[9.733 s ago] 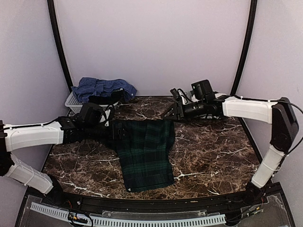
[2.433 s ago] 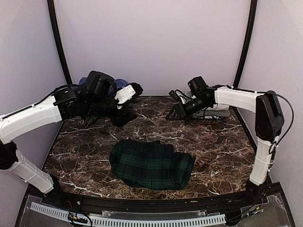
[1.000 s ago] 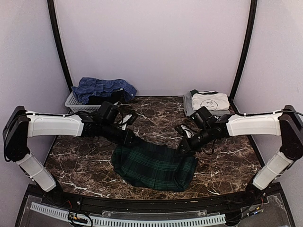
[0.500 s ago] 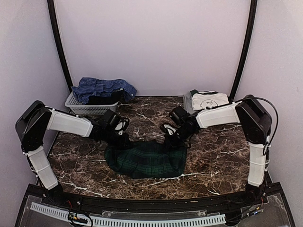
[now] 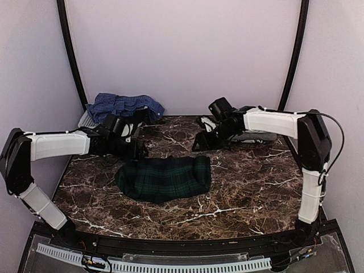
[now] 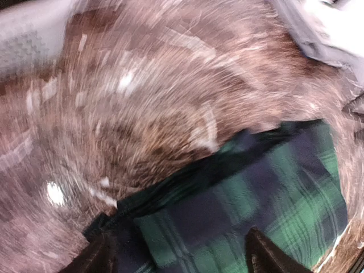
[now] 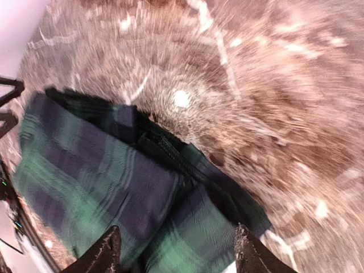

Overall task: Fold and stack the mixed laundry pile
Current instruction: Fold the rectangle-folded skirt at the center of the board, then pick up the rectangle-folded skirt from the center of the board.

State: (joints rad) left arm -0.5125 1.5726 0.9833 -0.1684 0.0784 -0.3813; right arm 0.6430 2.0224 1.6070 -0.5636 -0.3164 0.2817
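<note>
Marble table (image 5: 259,185): tartan shirt (image 5: 165,178) now compact, ungripped.

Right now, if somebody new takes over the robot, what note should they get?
Left pincer: open, empty, by the far left edge of the tartan shirt.
Right pincer: open, empty, by the shirt's far right edge.
Tartan shirt: partly folded bundle, mid-table.
Blue shirt: unfolded, heaped on the basket, far left.
Done: tartan partly folded.
Left: finish folding the tartan, stack it, then fold the rest.
</note>
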